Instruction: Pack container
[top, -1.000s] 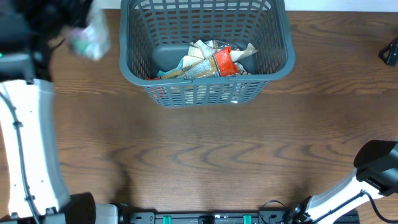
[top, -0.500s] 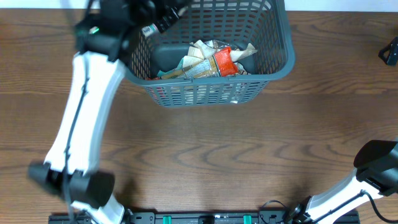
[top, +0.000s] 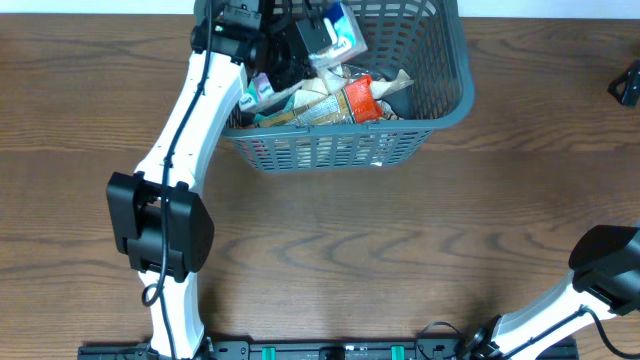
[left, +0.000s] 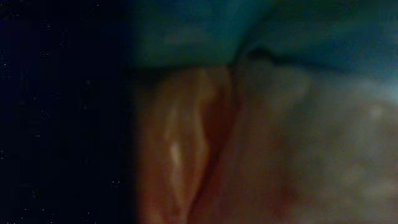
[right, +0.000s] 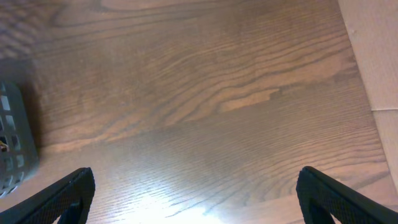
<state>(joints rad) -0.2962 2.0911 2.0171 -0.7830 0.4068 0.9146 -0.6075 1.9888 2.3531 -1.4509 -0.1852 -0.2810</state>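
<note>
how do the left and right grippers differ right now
The left gripper is closed on a blue-and-white pack; the right gripper is open and empty. The left hangs over the container; the right is over the wooden table. Both are dark two-finger grippers.

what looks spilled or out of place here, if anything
Nothing stands out. The snack packs lie jumbled inside the grey basket, none on the table, and the left gripper holds a blue-and-white packet over it.
</note>
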